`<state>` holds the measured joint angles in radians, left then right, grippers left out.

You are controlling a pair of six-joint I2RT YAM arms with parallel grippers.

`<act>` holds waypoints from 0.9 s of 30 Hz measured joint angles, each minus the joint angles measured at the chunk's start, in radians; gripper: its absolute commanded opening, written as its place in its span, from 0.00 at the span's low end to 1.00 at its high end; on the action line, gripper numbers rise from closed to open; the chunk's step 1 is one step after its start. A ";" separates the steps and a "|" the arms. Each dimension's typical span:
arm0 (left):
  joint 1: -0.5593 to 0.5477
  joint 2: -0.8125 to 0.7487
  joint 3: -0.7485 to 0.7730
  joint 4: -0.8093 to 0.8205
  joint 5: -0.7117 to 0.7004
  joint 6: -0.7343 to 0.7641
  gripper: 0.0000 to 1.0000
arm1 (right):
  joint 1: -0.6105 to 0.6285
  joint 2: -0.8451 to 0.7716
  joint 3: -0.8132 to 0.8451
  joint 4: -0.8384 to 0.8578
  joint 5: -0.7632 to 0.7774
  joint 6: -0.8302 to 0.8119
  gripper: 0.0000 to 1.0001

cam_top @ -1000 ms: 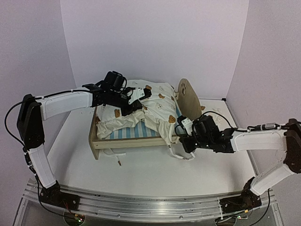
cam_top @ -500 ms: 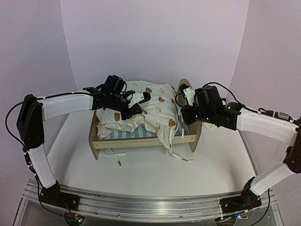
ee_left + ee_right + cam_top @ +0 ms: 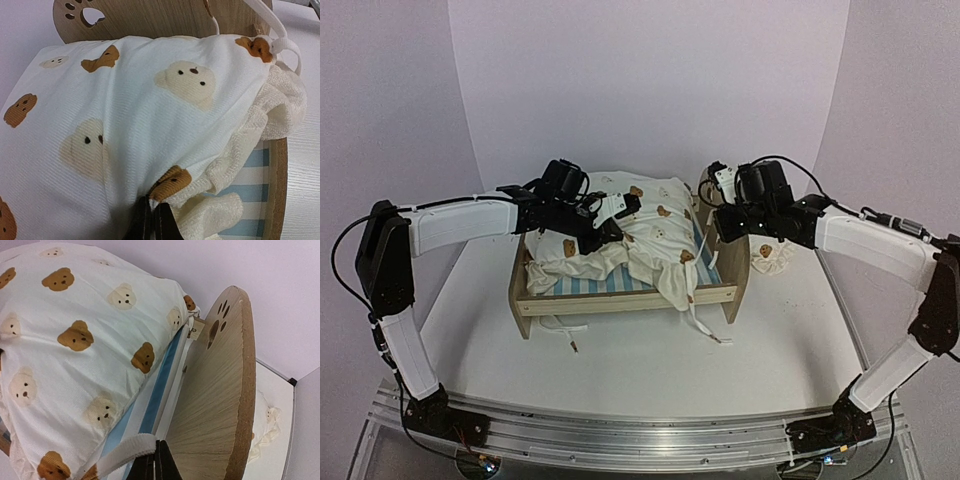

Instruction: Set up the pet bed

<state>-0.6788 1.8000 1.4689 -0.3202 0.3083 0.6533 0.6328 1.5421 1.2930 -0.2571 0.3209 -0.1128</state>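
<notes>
Counts: 2 arms, 1 pet bed (image 3: 620,298), 2 end boards, 1 duvet, 1 separate small bear-print piece, and at least 2 tie strings showing.

L side first. The L arm (image 3: 455,222) reaches in from 9 o'clk. The L fingers (image 3: 150,215) are closed tight, pinching the duvet (image 3: 655,235) edge by a brown bear print, approx 10 o'clk of the bed centre.

The bed sits on the white counter (image 3: 620,375), toward its 12 o'clk side, long side facing the arms. Light-wood frame w/ rounded end boards: L board (image 3: 520,305) and R board (image 3: 215,415), and the R one has a paw-shaped cutout (image 3: 215,330). The blue/white striped base (image 3: 605,280) shows along the front.

The duvet is cream w/ tan and white bear faces. It lies bunched and rumpled, not flat, and spills over the front rail at 5 o'clk. The L wrist view shows a fleecy cream layer (image 3: 240,150) under the print cloth.

One tie string (image 3: 560,328) lies curled on the counter at the bed's 7 o'clk. Another (image 3: 708,322) trails off the front at 5 o'clk.

R side. The R arm (image 3: 865,245) comes in from 3 o'clk. The R fingers (image 3: 154,457) are closed at 2 o'clk, just beside the R board's top, nipping a white tie strap (image 3: 125,450). Can't tell if it is the same string that trails at 5 o'clk.

The small bear-print piece (image 3: 770,258) lies on the counter at 3 o'clk, outside the R board.
</notes>
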 measured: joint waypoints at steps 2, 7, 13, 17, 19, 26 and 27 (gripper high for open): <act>0.000 0.000 0.000 0.002 0.004 0.000 0.00 | -0.004 0.019 0.033 -0.022 0.006 -0.020 0.00; 0.001 0.000 0.000 0.011 0.013 -0.001 0.00 | -0.002 0.028 0.063 -0.073 0.070 -0.065 0.00; 0.004 0.002 0.000 0.017 0.035 -0.009 0.00 | 0.041 0.029 0.023 -0.115 0.132 -0.097 0.00; 0.005 0.009 0.000 0.020 0.054 -0.023 0.00 | 0.058 0.030 -0.019 -0.126 0.137 -0.069 0.00; 0.005 0.015 0.000 0.025 0.063 -0.027 0.00 | 0.064 0.030 -0.045 -0.126 0.136 -0.036 0.05; 0.000 0.031 0.000 0.042 0.090 -0.049 0.00 | 0.069 0.070 -0.079 -0.212 0.105 0.154 0.30; -0.001 0.033 0.000 0.045 0.092 -0.055 0.00 | 0.069 0.073 -0.079 -0.235 0.091 0.180 0.33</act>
<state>-0.6803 1.8331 1.4689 -0.2756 0.4004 0.5987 0.7016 1.6151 1.2144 -0.4921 0.4116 0.0672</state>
